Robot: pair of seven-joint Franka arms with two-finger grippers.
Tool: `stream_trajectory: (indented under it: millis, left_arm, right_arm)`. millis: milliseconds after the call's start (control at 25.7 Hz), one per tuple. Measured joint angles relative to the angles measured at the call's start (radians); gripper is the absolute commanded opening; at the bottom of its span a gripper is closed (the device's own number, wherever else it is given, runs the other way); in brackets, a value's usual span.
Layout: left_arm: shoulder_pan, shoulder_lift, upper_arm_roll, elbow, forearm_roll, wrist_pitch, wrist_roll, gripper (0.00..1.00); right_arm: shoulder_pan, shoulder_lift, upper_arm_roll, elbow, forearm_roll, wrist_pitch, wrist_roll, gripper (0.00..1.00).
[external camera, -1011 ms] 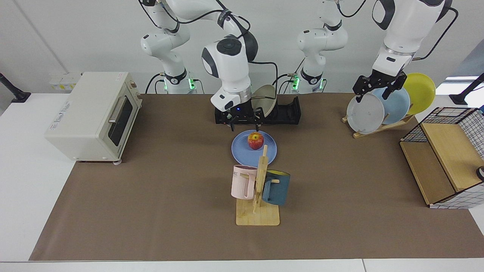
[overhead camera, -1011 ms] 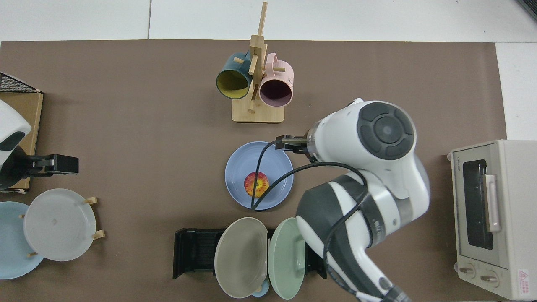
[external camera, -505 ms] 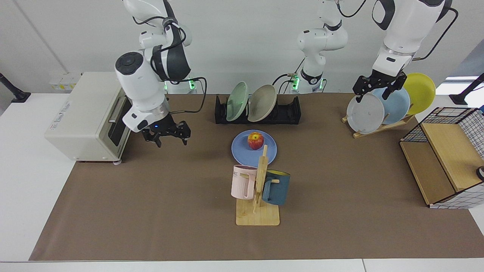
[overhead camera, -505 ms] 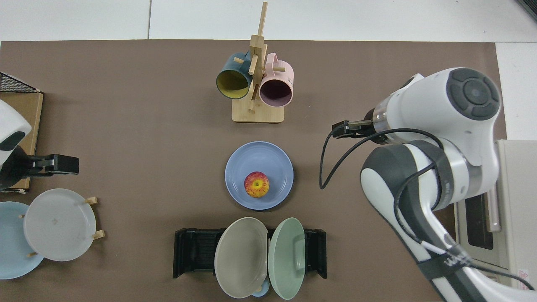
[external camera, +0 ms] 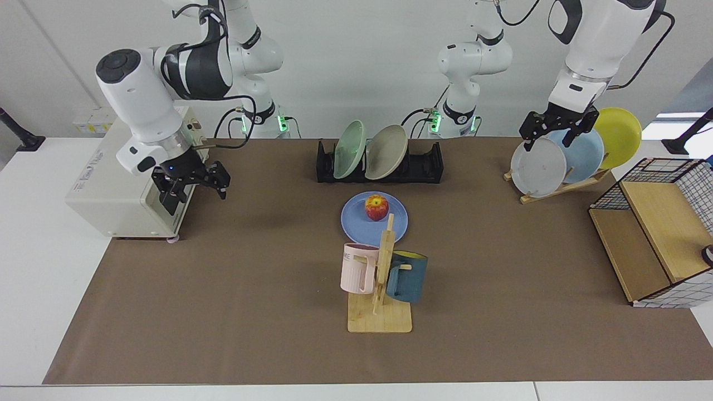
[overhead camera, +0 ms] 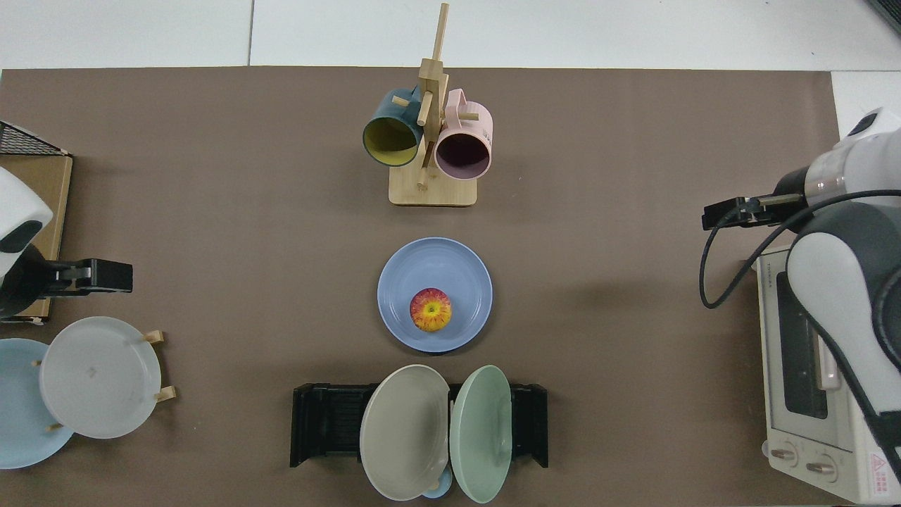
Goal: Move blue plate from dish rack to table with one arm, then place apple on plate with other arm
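Observation:
The blue plate (external camera: 356, 223) (overhead camera: 422, 264) lies flat on the table's brown mat (external camera: 250, 289), in front of the black dish rack (external camera: 429, 164) (overhead camera: 324, 422). The red and yellow apple (external camera: 376, 206) (overhead camera: 431, 310) rests on the plate, off-centre toward the rack. My right gripper (external camera: 195, 195) hangs open and empty beside the toaster oven, far from the plate. In the top view both arms' wrists show. My left gripper (external camera: 548, 139) waits open and empty high up in front of the grey plate on the wooden rack.
The dish rack holds a green plate (external camera: 348, 149) and a beige plate (external camera: 385, 151). A mug stand (external camera: 381, 278) with pink and dark blue mugs stands close in front of the blue plate. A toaster oven (external camera: 122, 172), a wooden plate rack (external camera: 557, 186) and a wire basket (external camera: 657, 234) line the sides.
My right arm has swung away from above the blue plate to the toaster oven, its gripper open and empty. The apple stays on the plate. The left arm has not moved.

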Motion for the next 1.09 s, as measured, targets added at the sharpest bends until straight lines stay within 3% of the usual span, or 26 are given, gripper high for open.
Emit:
stream_trajectory:
  millis: [389, 700, 1088]
  left_arm:
    - [0.004, 0.000, 0.002, 0.000, -0.005, 0.000, 0.027, 1.00]
    - [0.004, 0.000, 0.002, 0.000, -0.006, 0.000, 0.028, 1.00]
    - [0.004, 0.002, 0.002, 0.000, -0.006, 0.000, 0.028, 1.00]
  right_arm:
    - [0.000, -0.119, 0.011, 0.002, -0.013, -0.098, 0.082, 1.00]
    - [0.007, -0.114, 0.026, -0.001, -0.085, -0.097, 0.104, 1.00]
    - [0.014, -0.114, 0.032, 0.000, -0.089, -0.089, 0.246, 1.00]
